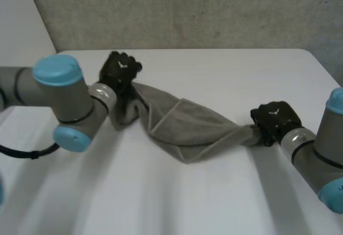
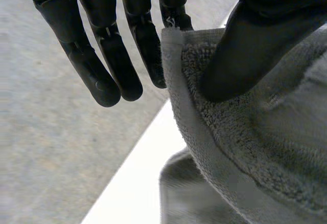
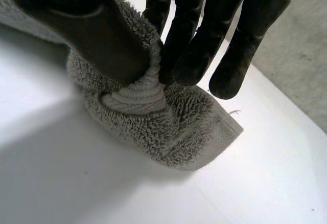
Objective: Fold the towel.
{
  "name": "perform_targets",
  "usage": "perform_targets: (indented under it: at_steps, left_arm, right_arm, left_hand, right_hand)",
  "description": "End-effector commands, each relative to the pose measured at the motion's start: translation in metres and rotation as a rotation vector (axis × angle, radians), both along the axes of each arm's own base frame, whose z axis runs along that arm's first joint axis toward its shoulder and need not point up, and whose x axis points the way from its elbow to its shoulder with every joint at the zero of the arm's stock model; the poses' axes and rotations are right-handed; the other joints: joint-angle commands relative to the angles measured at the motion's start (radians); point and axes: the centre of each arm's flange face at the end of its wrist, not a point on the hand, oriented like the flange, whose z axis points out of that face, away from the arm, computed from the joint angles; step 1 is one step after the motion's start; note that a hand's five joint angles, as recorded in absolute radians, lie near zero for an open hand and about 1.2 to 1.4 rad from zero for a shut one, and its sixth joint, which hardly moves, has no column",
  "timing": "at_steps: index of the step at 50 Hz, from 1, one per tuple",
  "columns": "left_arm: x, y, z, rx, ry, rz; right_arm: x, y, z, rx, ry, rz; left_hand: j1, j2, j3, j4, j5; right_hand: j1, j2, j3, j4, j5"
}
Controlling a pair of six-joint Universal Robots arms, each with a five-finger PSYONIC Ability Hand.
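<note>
We see the white desk (image 1: 214,203) carrying the grey towel (image 1: 193,130), which lies bunched and twisted from ten o'clock to three o'clock. It looks soft, light and limp, so we judge it will sag and crumple unless taken by its corners or hem. Our left hand (image 1: 119,71) pinches the hem at the ten o'clock end between thumb and finger, its other fingers straight. Our right hand (image 1: 276,118) pinches the gathered three o'clock end.
</note>
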Motion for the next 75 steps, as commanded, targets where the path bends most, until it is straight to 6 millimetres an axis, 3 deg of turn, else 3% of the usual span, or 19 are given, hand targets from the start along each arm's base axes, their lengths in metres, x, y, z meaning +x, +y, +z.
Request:
perform_targets:
  at_steps: [1, 8, 15, 25, 30, 32, 39, 47, 50, 52, 54, 55, 57, 59, 60, 62, 65, 69, 75]
  left_arm:
    - [0.034, 0.032, 0.045, 0.076, 0.189, 0.054]
    - [0.079, 0.068, 0.076, 0.104, 0.322, 0.1]
    - [0.11, 0.097, 0.116, 0.029, 0.407, 0.078]
    - [0.116, 0.111, 0.136, 0.045, 0.536, 0.051]
    - [0.117, 0.107, 0.128, 0.069, 0.534, 0.064]
    - [0.118, 0.105, 0.122, 0.083, 0.529, 0.071]
    - [0.114, 0.068, 0.05, 0.283, 0.447, 0.13]
    - [0.106, 0.033, 0.023, 0.311, 0.371, 0.141]
    - [0.099, 0.011, 0.034, 0.261, 0.384, 0.125]
    - [0.088, -0.006, 0.066, 0.162, 0.429, 0.092]
    - [0.082, -0.011, 0.088, 0.103, 0.472, 0.083]
    - [0.082, -0.011, 0.088, 0.103, 0.472, 0.083]
    - [0.078, -0.018, 0.143, -0.042, 0.583, 0.092]
    - [0.081, -0.021, 0.168, -0.109, 0.644, 0.107]
    - [0.085, -0.021, 0.19, -0.175, 0.706, 0.124]
    - [0.092, -0.02, 0.214, -0.252, 0.77, 0.139]
    - [0.1, -0.016, 0.243, -0.365, 0.853, 0.143]
    - [0.101, -0.015, 0.247, -0.392, 0.873, 0.133]
    - [0.101, -0.02, 0.198, -0.27, 0.819, 0.183]
  right_arm:
    - [-0.005, 0.005, 0.053, -0.082, -0.033, -0.014]
    - [-0.007, 0.021, 0.093, -0.031, -0.043, 0.03]
    - [-0.008, 0.04, 0.17, -0.119, -0.156, 0.103]
    - [-0.006, 0.05, 0.238, -0.225, -0.249, 0.149]
    - [-0.002, 0.042, 0.231, -0.15, -0.222, 0.163]
    - [0.003, 0.022, 0.204, -0.055, -0.161, 0.167]
    - [0.014, -0.005, 0.157, 0.037, -0.018, 0.205]
    - [0.049, -0.029, 0.118, 0.062, 0.043, 0.269]
    - [0.065, -0.042, 0.13, -0.052, 0.002, 0.284]
    - [0.075, -0.049, 0.144, -0.145, -0.045, 0.288]
    - [0.088, -0.056, 0.187, -0.35, -0.194, 0.288]
    - [0.088, -0.056, 0.187, -0.351, -0.195, 0.288]
    - [0.088, -0.061, 0.215, -0.458, -0.3, 0.269]
    - [0.081, -0.059, 0.269, -0.645, -0.543, 0.228]
    - [0.081, -0.059, 0.269, -0.646, -0.544, 0.228]
    - [0.068, -0.045, 0.312, -0.78, -0.713, 0.231]
    - [0.066, -0.041, 0.317, -0.783, -0.722, 0.239]
    - [0.069, -0.052, 0.289, -0.648, -0.632, 0.249]
    - [0.078, -0.053, 0.252, -0.523, -0.47, 0.252]
  left_hand:
    - [0.045, 0.044, 0.023, 0.04, 0.033]
    - [0.045, 0.044, 0.023, 0.04, 0.033]
    - [0.045, 0.044, 0.023, 0.04, 0.033]
    - [0.045, 0.044, 0.023, 0.04, 0.033]
    - [0.045, 0.044, 0.023, 0.04, 0.033]
    - [0.045, 0.044, 0.023, 0.04, 0.033]
    - [0.045, 0.044, 0.023, 0.04, 0.033]
    - [0.045, 0.044, 0.023, 0.04, 0.033]
    - [0.045, 0.044, 0.023, 0.04, 0.033]
    - [0.045, 0.044, 0.023, 0.04, 0.033]
    - [0.045, 0.044, 0.023, 0.04, 0.033]
    - [0.045, 0.044, 0.023, 0.04, 0.033]
    - [0.045, 0.044, 0.023, 0.04, 0.033]
    - [0.045, 0.044, 0.023, 0.04, 0.033]
    - [0.045, 0.044, 0.023, 0.04, 0.033]
    - [0.045, 0.044, 0.023, 0.04, 0.033]
    - [0.045, 0.044, 0.023, 0.04, 0.033]
    - [0.045, 0.044, 0.023, 0.04, 0.033]
    - [0.045, 0.044, 0.023, 0.04, 0.033]
  right_hand:
    - [0.069, 0.056, 0.058, 0.052, 0.059]
    - [0.069, 0.056, 0.058, 0.052, 0.059]
    - [0.069, 0.056, 0.058, 0.052, 0.059]
    - [0.069, 0.056, 0.058, 0.052, 0.059]
    - [0.069, 0.056, 0.058, 0.052, 0.059]
    - [0.069, 0.056, 0.058, 0.052, 0.059]
    - [0.069, 0.056, 0.058, 0.052, 0.059]
    - [0.069, 0.056, 0.058, 0.052, 0.059]
    - [0.069, 0.056, 0.058, 0.052, 0.059]
    - [0.069, 0.056, 0.058, 0.052, 0.059]
    - [0.069, 0.056, 0.058, 0.052, 0.059]
    - [0.069, 0.056, 0.058, 0.052, 0.059]
    - [0.069, 0.056, 0.058, 0.052, 0.059]
    - [0.069, 0.056, 0.058, 0.052, 0.059]
    - [0.069, 0.056, 0.058, 0.052, 0.059]
    - [0.069, 0.056, 0.058, 0.052, 0.059]
    - [0.069, 0.056, 0.058, 0.052, 0.059]
    - [0.069, 0.056, 0.058, 0.052, 0.059]
    - [0.069, 0.056, 0.058, 0.052, 0.059]
